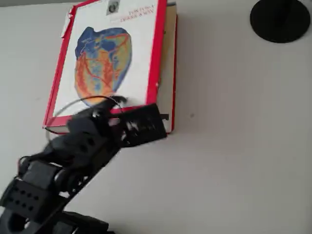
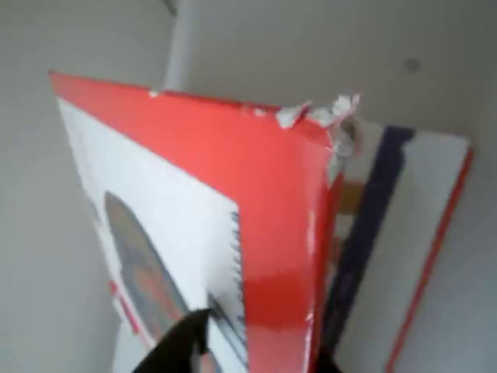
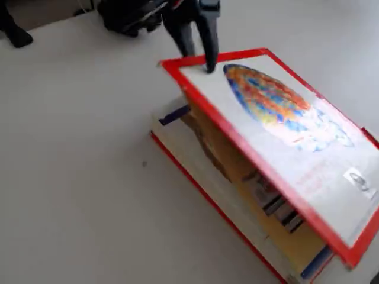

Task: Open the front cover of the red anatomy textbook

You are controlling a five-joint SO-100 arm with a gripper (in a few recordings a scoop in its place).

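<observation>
We see one red anatomy textbook [image 3: 237,219], its front cover [image 3: 278,136] raised, pinched by the gripper [image 3: 204,59]; cover lettering blurred.

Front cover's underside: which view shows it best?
The fixed view: the front cover is lifted, exposing its tan-yellow inner side above the red anatomy textbook. Overhead shows only its heart-picture face; the wrist view its torn red corner.

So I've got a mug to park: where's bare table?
Free: the wide table right of the book, below the black base. Crowded: the book's near corner, where the hand grips the raised cover.
</observation>
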